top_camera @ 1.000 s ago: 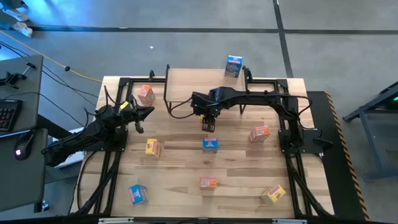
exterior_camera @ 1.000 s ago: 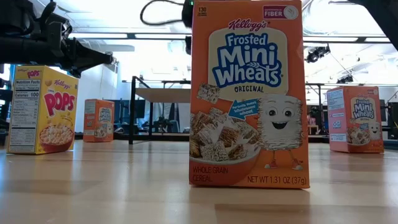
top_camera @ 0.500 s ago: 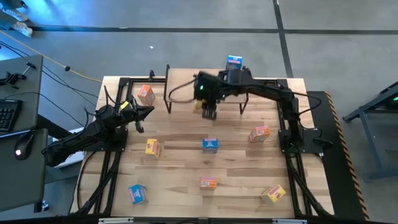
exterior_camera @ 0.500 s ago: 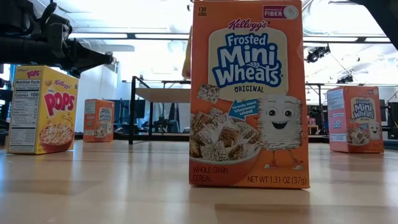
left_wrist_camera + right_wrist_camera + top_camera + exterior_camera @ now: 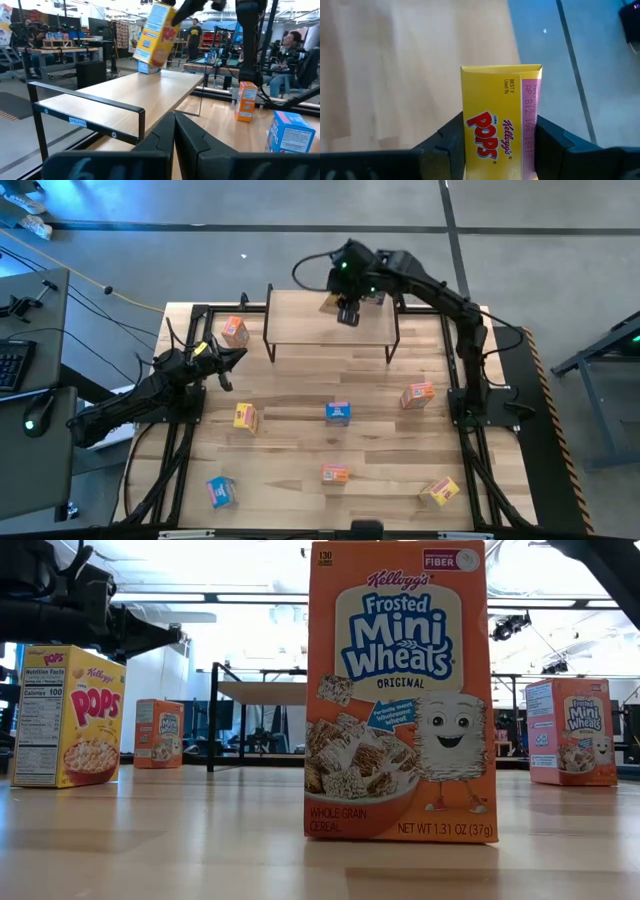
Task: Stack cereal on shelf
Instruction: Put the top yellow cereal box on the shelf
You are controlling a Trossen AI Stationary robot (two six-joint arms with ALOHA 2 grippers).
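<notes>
Over the shelf (image 5: 300, 320), near its back edge, the right gripper (image 5: 347, 310) hangs clamped on a yellow Corn Pops box (image 5: 500, 122), w/ wood top directly below. Box is tilted in the left wrist view, long axis roughly upright; blue box just behind it, partly hidden. Smooth printed cardboard, pale wood on thin black legs. Left gripper (image 5: 225, 363) waits shut beside the shelf's left end over the counter (image 5: 380, 440).

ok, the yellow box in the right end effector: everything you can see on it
The yellow cereal box is a small printed carton reading Kellogg's Corn Pops in red, with a pink side panel bearing a best-by stamp. The right end effector clamps it between both fingers. From the left wrist view it hangs tilted above the far end of the shelf, clear of the top, near a blue box standing there.
</notes>
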